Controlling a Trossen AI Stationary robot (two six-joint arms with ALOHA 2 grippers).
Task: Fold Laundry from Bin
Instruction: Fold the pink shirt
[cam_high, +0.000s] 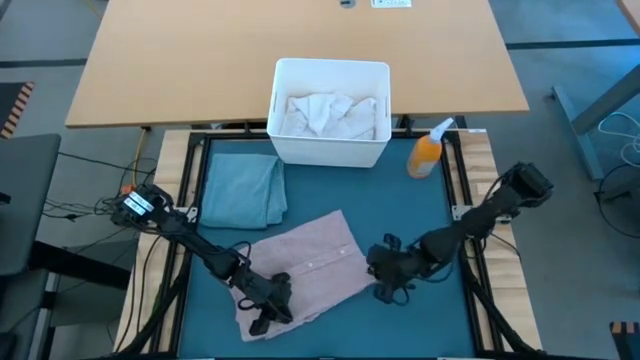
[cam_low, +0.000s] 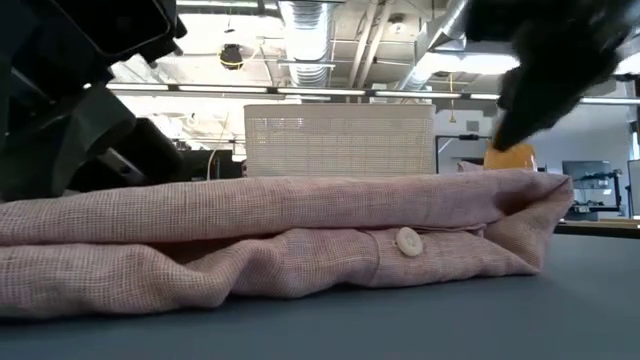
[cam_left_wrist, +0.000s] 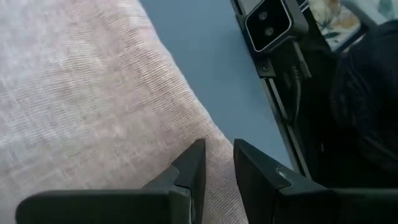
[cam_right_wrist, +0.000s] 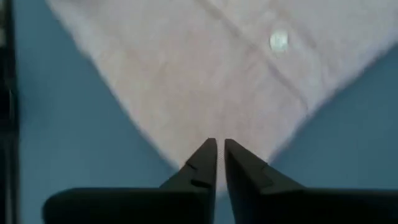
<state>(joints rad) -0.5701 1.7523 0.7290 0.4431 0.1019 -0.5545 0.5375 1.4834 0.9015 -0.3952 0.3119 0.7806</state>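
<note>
A dusty pink buttoned shirt (cam_high: 305, 262) lies folded on the teal-blue mat (cam_high: 420, 205), its button placket (cam_low: 408, 242) facing the near edge. My left gripper (cam_high: 270, 300) is at the shirt's near-left end, shut on the cloth (cam_left_wrist: 217, 146). My right gripper (cam_high: 385, 278) is shut and hangs just above the shirt's right corner (cam_right_wrist: 219, 144), apart from it in the low view (cam_low: 510, 130). The white bin (cam_high: 330, 148) stands at the far edge of the mat with white cloth pieces (cam_high: 325, 112) inside. My left gripper has the shirt's near-left edge (cam_left_wrist: 211, 127) between its two fingers, which come slanting down from the table's left. One layer or several, I cannot tell. The shirt lies flat and slack on the mat.
A folded light teal cloth (cam_high: 242, 190) lies on the mat's far left. An orange spray bottle (cam_high: 428, 152) stands right of the bin. A wooden table (cam_high: 200, 60) lies beyond the bin. Bare mat shows near the front and right edges.
</note>
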